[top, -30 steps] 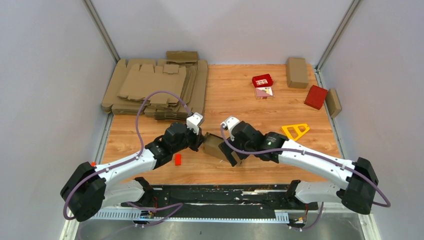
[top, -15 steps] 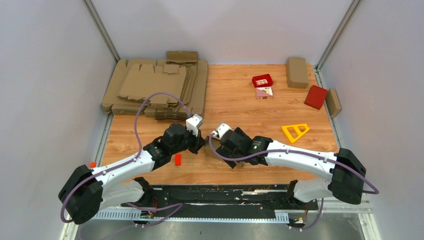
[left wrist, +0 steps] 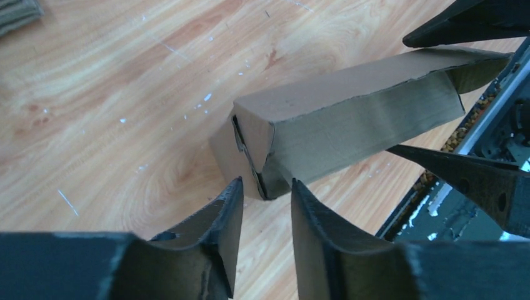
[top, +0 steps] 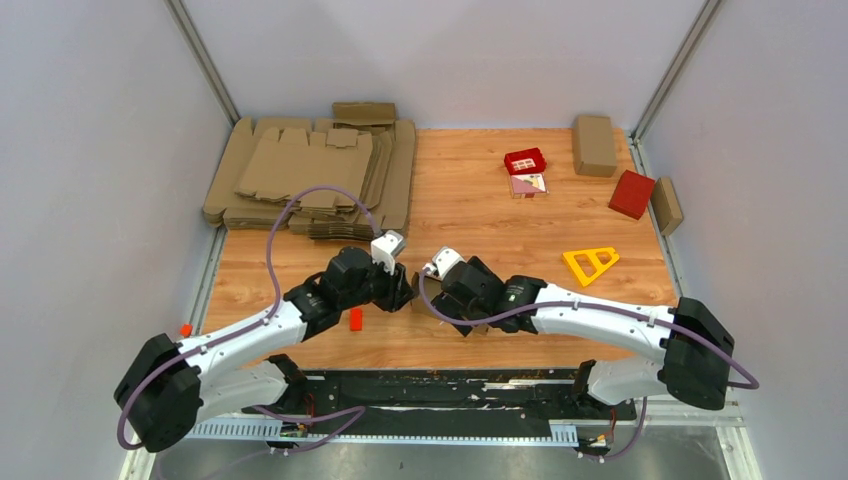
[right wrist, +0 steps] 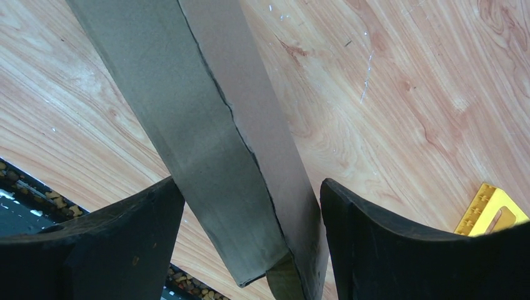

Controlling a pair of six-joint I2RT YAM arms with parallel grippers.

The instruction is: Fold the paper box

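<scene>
Pincers converging over the wooden worktop (top: 470, 190): the right pincer (right wrist: 250, 219), having slid leftward, is straddling the plain brown oblong cardboard carton (left wrist: 350, 119), apparently clasping it, while the left pincer (left wrist: 265, 206), slightly parted, is nearing its unsealed end flap.

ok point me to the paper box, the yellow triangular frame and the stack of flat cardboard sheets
paper box (left wrist: 350, 119): left wrist view, on its long side panel
yellow triangular frame (top: 590, 262): top external view, on its middle bar
stack of flat cardboard sheets (top: 310, 170): top external view, on the top sheet
</scene>
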